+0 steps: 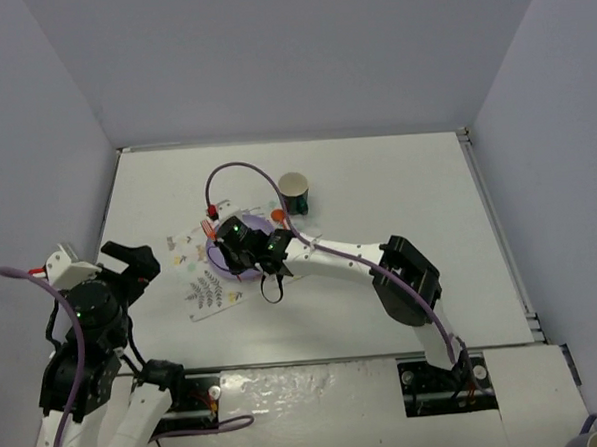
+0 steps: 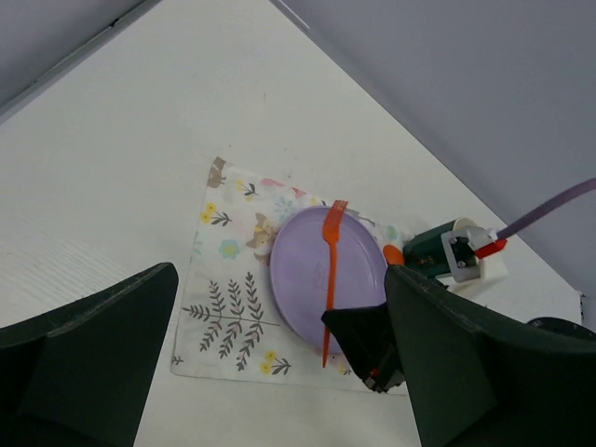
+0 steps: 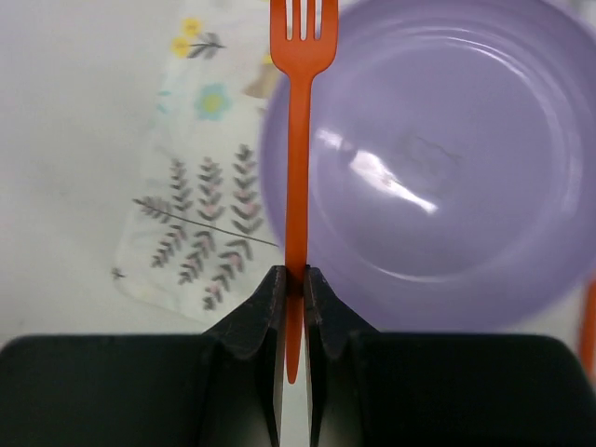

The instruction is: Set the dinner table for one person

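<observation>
The dinner table (image 1: pixel 398 208) is a plain white top. On it lies a leaf-and-animal printed placemat (image 2: pixel 228 307) with a purple plate (image 2: pixel 307 265) on its right half. My right gripper (image 3: pixel 293 284) is shut on the handle of an orange fork (image 3: pixel 298 140), held low over the plate's left rim, tines pointing away. In the top view that gripper (image 1: pixel 240 257) hovers over the plate (image 1: pixel 220 256). My left gripper (image 2: pixel 279 372) is open and holds nothing. It hangs back above the table's left edge (image 1: pixel 132 264), well short of the placemat.
A dark green mug stands behind the plate. Another orange utensil (image 2: pixel 393 252) lies just past the plate's right rim, mostly hidden by the right wrist. Grey walls enclose the table on three sides.
</observation>
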You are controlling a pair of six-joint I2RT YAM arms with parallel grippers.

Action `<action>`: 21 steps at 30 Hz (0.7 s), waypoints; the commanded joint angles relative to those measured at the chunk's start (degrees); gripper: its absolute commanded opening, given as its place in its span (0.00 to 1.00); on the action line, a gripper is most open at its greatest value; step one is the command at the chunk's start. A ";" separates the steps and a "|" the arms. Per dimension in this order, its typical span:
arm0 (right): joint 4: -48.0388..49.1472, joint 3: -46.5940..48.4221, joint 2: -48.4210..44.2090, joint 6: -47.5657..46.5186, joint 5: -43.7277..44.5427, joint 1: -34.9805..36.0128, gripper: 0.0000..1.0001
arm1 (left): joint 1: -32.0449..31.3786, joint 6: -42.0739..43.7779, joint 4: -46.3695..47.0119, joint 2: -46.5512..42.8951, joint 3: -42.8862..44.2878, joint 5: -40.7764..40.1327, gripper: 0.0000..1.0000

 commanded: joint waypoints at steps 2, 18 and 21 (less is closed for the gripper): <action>3.27 10.35 6.38 -6.64 -18.39 0.13 0.00 | 0.15 -0.56 -0.63 4.06 1.01 -1.17 0.92; 2.73 17.39 13.76 -6.28 -21.63 -0.07 0.00 | 0.21 1.02 2.90 7.80 -0.53 0.80 0.92; 2.73 18.75 14.45 -6.71 -20.14 -0.25 0.00 | 0.21 1.12 3.33 7.90 -0.77 0.95 0.92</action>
